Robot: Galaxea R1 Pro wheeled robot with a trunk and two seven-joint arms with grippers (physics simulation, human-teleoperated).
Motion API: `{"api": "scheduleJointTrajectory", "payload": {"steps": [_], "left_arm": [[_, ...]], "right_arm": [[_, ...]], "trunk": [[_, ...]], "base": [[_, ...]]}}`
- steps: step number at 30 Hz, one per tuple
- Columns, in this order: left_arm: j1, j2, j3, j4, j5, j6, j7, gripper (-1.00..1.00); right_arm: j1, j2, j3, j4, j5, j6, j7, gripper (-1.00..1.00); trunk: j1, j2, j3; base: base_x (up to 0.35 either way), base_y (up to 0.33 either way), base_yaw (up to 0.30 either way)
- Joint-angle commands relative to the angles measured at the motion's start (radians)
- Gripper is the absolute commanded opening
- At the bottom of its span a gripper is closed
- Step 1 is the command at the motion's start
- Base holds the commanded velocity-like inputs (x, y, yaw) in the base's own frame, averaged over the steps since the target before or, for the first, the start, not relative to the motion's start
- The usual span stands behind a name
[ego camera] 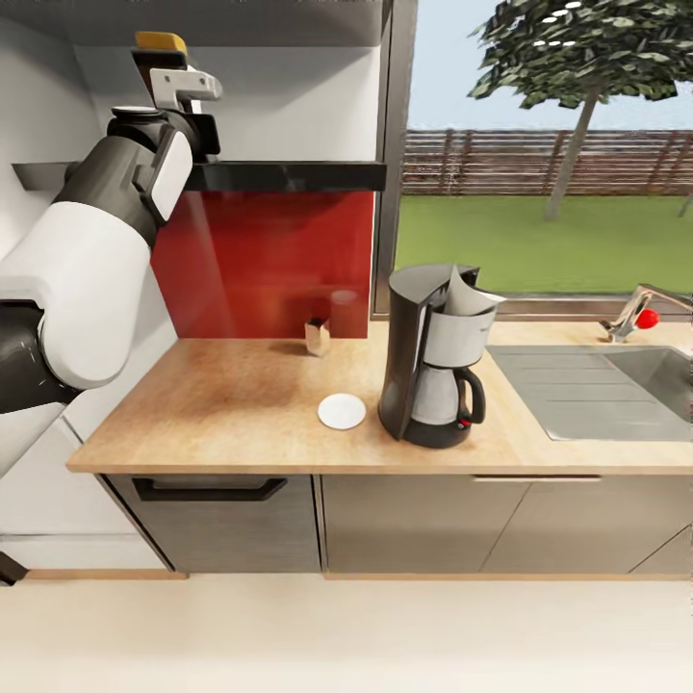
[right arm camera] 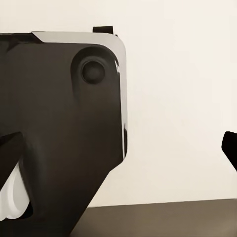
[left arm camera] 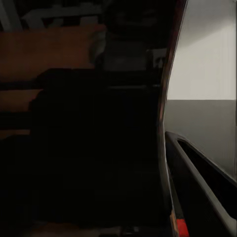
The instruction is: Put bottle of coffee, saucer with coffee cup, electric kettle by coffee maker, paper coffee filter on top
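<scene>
Your left arm is raised at the upper left of the head view, reaching up to the kitchen shelf, the black slab that runs across to the window frame. At the top of that arm, the left gripper sits above the shelf's left end with a tan-yellow cap poking out just above its white fingers. That cap looks like the bottle of coffee; its dark body is hidden behind the gripper, so you cannot tell from here whether the fingers are clamped on it or merely around it. The left wrist view is too dark to settle it.

What the next move turns on is this: the bottle stands upright, long axis vertical, at the upper left of the frame, while its target lies down and to the right. The coffee maker stands on the kitchen countertop at centre right, with a pale paper coffee filter already sticking up from its top. The saucer lies flat just left of its base, close but apart.

So you would likely carry the bottle downward and rightward, keeping it upright, and set it on bare worktop beside the machine, clear of the saucer.

The right wrist view gives a dark body against a pale wall; the right gripper's state is not readable.
</scene>
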Motion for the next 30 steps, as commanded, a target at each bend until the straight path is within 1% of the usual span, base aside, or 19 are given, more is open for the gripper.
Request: {"api": "scheduleJointTrajectory", "payload": {"steps": [1, 13, 17, 20, 22, 23, 24, 27, 29, 30], "left_arm": [[-0.001, -0.001, 0.006, -0.002, -0.011, 0.005, -0.002, -1.00], [-0.001, -0.001, 0.006, -0.004, -0.013, 0.005, -0.002, -1.00], [0.000, 0.000, 0.005, -0.002, -0.012, 0.005, -0.006, -1.00], [0.001, 0.001, 0.006, -0.005, -0.012, 0.006, -0.035, -1.00], [0.001, 0.006, 0.006, -0.010, -0.014, 0.007, -0.078, -1.00], [0.002, 0.012, 0.006, -0.012, -0.014, 0.008, -0.121, -1.00], [0.005, 0.030, 0.006, -0.014, -0.014, 0.018, -0.213, -1.00], [0.009, 0.070, 0.005, -0.014, -0.011, 0.024, -0.347, -1.00], [0.024, 0.098, 0.006, -0.015, -0.010, 0.026, -0.443, -1.00], [0.035, 0.119, 0.007, -0.015, -0.011, 0.026, -0.521, -1.00]], "right_arm": [[0.000, 0.000, 0.008, -0.001, -0.010, 0.002, 0.003, 1.00], [0.000, 0.000, 0.009, -0.002, -0.011, 0.002, 0.003, 1.00], [0.000, 0.001, 0.009, -0.002, -0.011, 0.002, 0.004, 1.00], [0.000, 0.001, 0.009, -0.002, -0.011, 0.002, 0.003, 1.00], [0.000, 0.001, 0.009, -0.002, -0.011, 0.002, 0.003, 1.00], [0.000, 0.001, 0.009, -0.002, -0.011, 0.002, 0.003, 1.00], [0.000, 0.001, 0.009, -0.002, -0.010, 0.002, 0.003, 1.00], [0.000, 0.001, 0.009, -0.002, -0.010, 0.002, 0.003, 1.00], [0.000, 0.001, 0.009, -0.003, -0.011, 0.001, 0.003, 1.00], [0.000, 0.001, 0.009, -0.003, -0.011, 0.001, 0.003, 1.00]], "trunk": [[0.000, -0.002, -0.002], [0.000, -0.002, -0.002], [0.000, -0.002, -0.002], [0.000, -0.002, -0.002], [0.000, -0.002, -0.002], [0.000, -0.002, -0.002], [0.000, -0.002, -0.002], [0.000, -0.002, -0.002], [0.000, -0.002, -0.002], [0.000, -0.002, -0.002]], "base": [[-0.221, 0.000, 0.000], [-0.257, 0.000, 0.000], [-0.090, 0.000, 0.000], [-0.013, 0.000, 0.000], [-0.004, 0.000, 0.000], [-0.002, 0.000, 0.000], [0.000, 0.000, 0.000], [0.000, 0.000, 0.000], [0.000, 0.000, 0.000], [0.000, 0.000, 0.000]]}}
